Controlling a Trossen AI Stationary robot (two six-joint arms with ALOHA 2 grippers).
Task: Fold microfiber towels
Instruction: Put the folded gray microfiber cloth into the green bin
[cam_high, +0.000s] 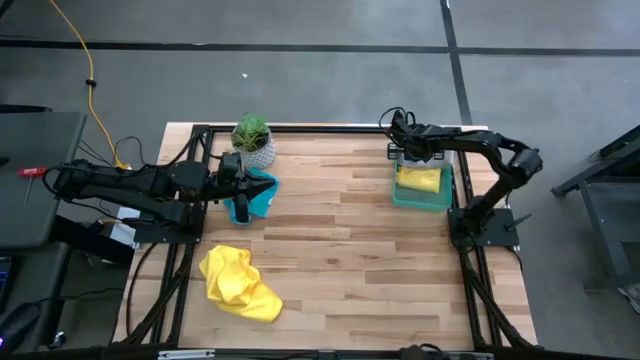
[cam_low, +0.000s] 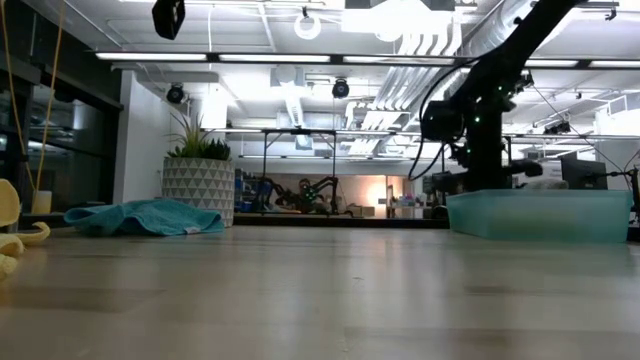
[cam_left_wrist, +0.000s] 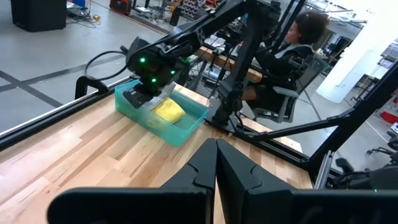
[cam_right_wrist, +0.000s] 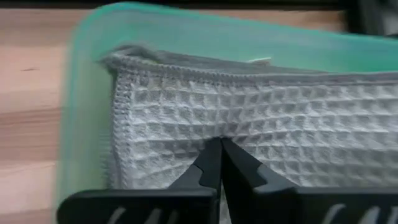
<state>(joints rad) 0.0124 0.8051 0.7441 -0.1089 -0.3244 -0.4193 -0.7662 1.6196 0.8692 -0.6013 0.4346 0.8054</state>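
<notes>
The right gripper (cam_high: 400, 152) reaches over the far end of the green plastic tray (cam_high: 437, 203) at the right side of the wooden tabletop (cam_high: 340, 250); in the right wrist view its fingers (cam_right_wrist: 211, 163) are pressed together at the tips, right at the waffle-weave surface of the grey-white towel (cam_right_wrist: 249, 130) that lies inside the tray, though whether any cloth is pinched between them cannot be told; a folded yellow towel (cam_high: 419, 179) lies in the same tray, just nearer than the gripper. The left gripper (cam_high: 240, 200) sits over the teal towel (cam_high: 262, 192), which lies crumpled on the tabletop just beside the small plant in its white pot (cam_high: 253, 140) near the far left edge; the left wrist view shows its fingers (cam_left_wrist: 202, 168) closed against each other with nothing seen between them. A second yellow towel (cam_high: 238, 283) lies loosely bunched on the near left part of the tabletop, well apart from the tray. In the left wrist view a person (cam_left_wrist: 292, 59) is seated beyond the table, behind the right arm.
</notes>
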